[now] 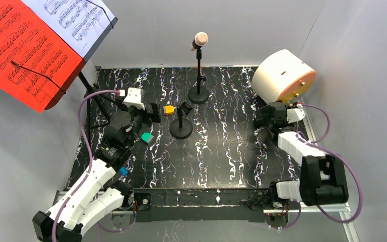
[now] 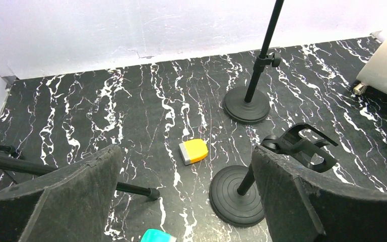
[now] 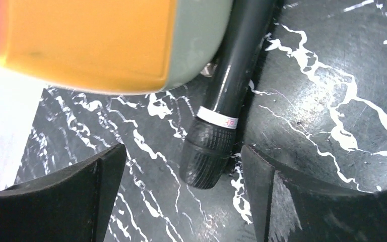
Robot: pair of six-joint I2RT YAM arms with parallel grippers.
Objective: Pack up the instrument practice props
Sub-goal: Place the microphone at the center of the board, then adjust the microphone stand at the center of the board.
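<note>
The black perforated music rack [image 1: 93, 48] stands at the far left on its tripod, holding a red sheet [image 1: 20, 50] and a white sheet [image 1: 75, 17]. The beige-headed microphone [image 1: 200, 39] sits on its tall pole [image 1: 199, 75]. A short pole [image 1: 181, 126] stands with an empty clip [image 2: 302, 147]. The black microphone [image 3: 216, 131] lies on the table, partly under the white cylinder. My right gripper [image 3: 181, 196] is open, its fingers either side of the microphone's tail end. My left gripper [image 2: 186, 201] is open and empty, next to the short pole's base [image 2: 237, 196].
The big white cylinder [image 1: 282, 75] with an orange face lies at the far right. A yellow block [image 2: 194, 151] and a teal block [image 1: 146, 136] lie near the left gripper. A tripod leg [image 2: 131, 190] reaches between the left fingers. Grey walls enclose the table.
</note>
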